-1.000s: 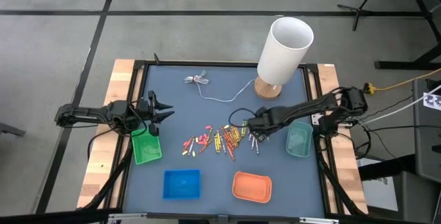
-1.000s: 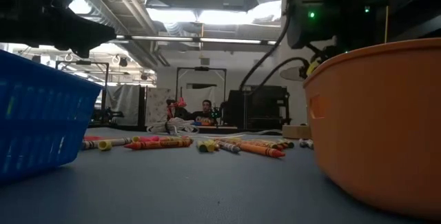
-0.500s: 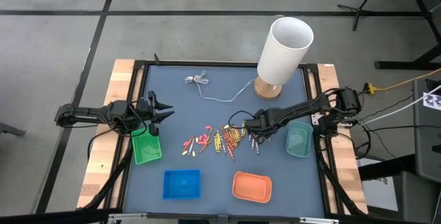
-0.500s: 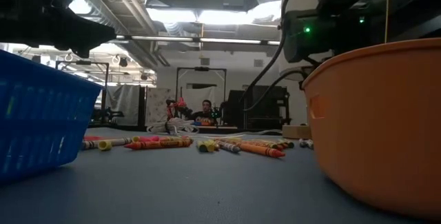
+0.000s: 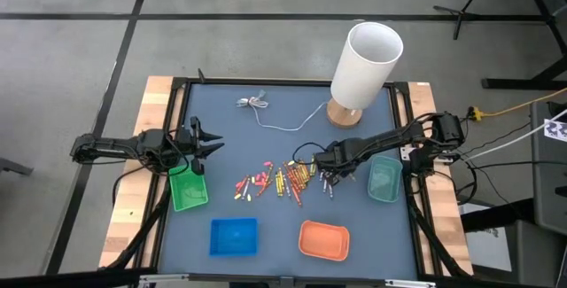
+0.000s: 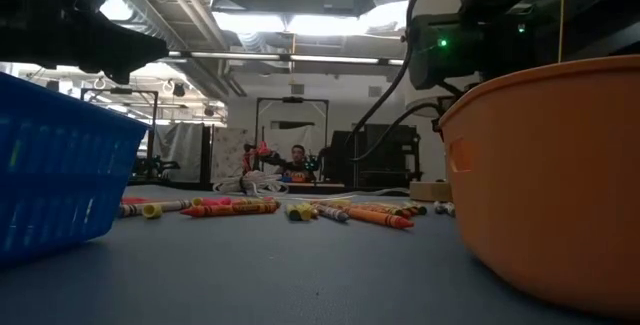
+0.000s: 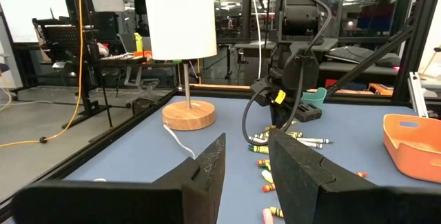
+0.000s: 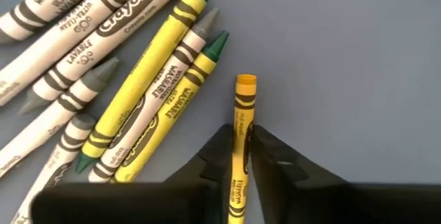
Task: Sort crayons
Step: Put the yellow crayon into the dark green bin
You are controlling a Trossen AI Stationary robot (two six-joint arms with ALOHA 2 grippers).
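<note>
Crayons (image 5: 282, 180): loose heap mid-table, colours mixed, waiting to go into the trays. Right gripper (image 8: 241, 156): low at the heap's right edge, fingers narrowed on one yellow crayon (image 8: 240, 148), singled out apart from its neighbours, likely for lifting. Left gripper (image 5: 205, 144): idle over the green tray (image 5: 188, 190), fingers part open, clear of the heap.

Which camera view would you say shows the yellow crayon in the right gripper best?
The right wrist view: the yellow crayon fills it, pinched by the right gripper. From the high view the gripper hides it; low and left wrist views cannot single it out.
</note>
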